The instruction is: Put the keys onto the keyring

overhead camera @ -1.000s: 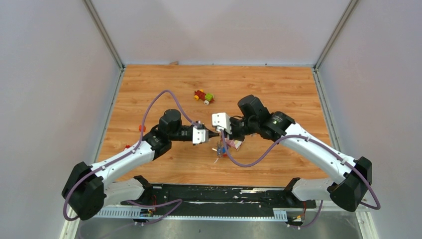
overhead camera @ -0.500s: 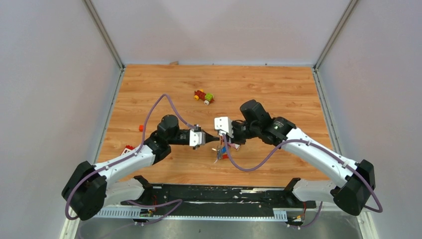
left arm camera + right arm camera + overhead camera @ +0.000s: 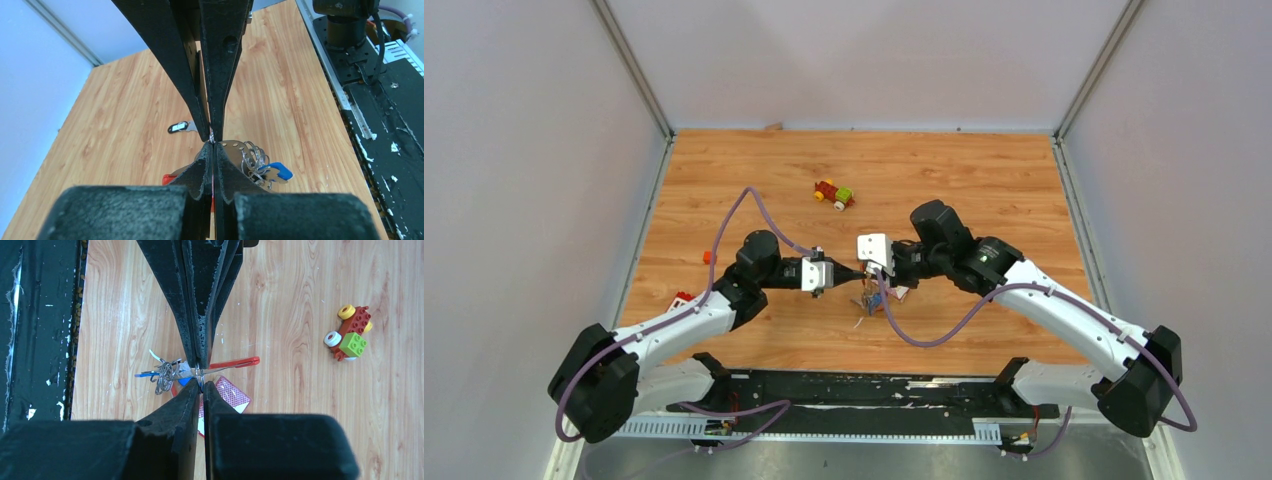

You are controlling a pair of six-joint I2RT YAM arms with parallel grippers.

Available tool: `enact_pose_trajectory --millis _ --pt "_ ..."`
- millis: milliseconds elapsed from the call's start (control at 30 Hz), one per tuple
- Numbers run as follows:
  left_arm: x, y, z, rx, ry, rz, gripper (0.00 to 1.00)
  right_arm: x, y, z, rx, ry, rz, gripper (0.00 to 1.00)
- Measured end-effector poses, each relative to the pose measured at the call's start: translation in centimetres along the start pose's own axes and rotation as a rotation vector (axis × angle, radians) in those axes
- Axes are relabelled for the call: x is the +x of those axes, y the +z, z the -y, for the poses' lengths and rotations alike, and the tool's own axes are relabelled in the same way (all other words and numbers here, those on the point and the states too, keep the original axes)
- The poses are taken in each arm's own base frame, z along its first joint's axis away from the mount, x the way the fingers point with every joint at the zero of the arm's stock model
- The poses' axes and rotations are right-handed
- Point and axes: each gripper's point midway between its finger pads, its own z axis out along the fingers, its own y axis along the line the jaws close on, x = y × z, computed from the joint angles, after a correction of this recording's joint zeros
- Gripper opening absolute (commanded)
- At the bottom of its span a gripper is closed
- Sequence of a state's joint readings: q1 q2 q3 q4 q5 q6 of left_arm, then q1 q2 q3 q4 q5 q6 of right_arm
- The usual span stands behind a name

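both wrists have slid slightly toward the near edge since a second ago, the left arm drawing back leftward, while the key bundle has stayed put.

from above, the left claw (image 3: 848,272) and right claw (image 3: 864,272) meet tip to tip over the middle of the wooden worktop (image 3: 984,180). both forearms are low and nearly level, elbows splayed outward. the thin metal keyring with its red crescent fob (image 3: 867,300) sits just near of that meeting point. a red, yellow and green toy block car (image 3: 834,194) stands well off on the far side.

the left wrist view shows the left claw pressed fully together, seemingly on the ring's wire. a blue-headed silver key (image 3: 279,171) hangs among the coils just right of it. a black-headed silver key (image 3: 178,127) lies apart on the worktop, not on the ring.

in the right wrist view the right claw is all but closed, a hairline slit left, apparently nipping the wire too. a pink shiny foil packet (image 3: 230,396) lies beneath.

the step looks like steadying the ring between both claws. next, one claw must hold it alone while the other fetches the black-headed key, then lines its hole up with the split end.
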State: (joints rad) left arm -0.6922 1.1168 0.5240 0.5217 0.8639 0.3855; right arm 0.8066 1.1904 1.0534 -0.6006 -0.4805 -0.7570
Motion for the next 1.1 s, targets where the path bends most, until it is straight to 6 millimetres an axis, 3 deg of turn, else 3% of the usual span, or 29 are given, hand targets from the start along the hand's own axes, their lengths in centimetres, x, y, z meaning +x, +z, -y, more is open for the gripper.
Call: enact_pose_trajectory --millis 467,633,867,1033,1100 --pt "0.1 0.0 0.2 0.008 -0.004 0.000 0.00 -0.3 0.1 -0.5 -0.026 -0.006 0.017 0.13" --pt "0.1 0.1 0.3 0.015 -0.006 0.002 0.00 -0.4 0.1 -0.8 -0.045 -0.016 0.028 0.00" --pt "0.2 0.1 0.4 0.020 -0.012 0.000 0.00 -0.3 0.1 -0.6 -0.038 -0.024 0.022 0.00" --pt "0.1 0.0 -0.2 0.015 -0.012 -0.013 0.33 -0.5 -0.4 -0.1 -0.015 -0.025 0.006 0.00" --pt "-0.5 -0.1 -1.3 0.003 -0.006 -0.031 0.54 -0.8 -1.3 0.5 0.010 -0.020 0.002 0.00"
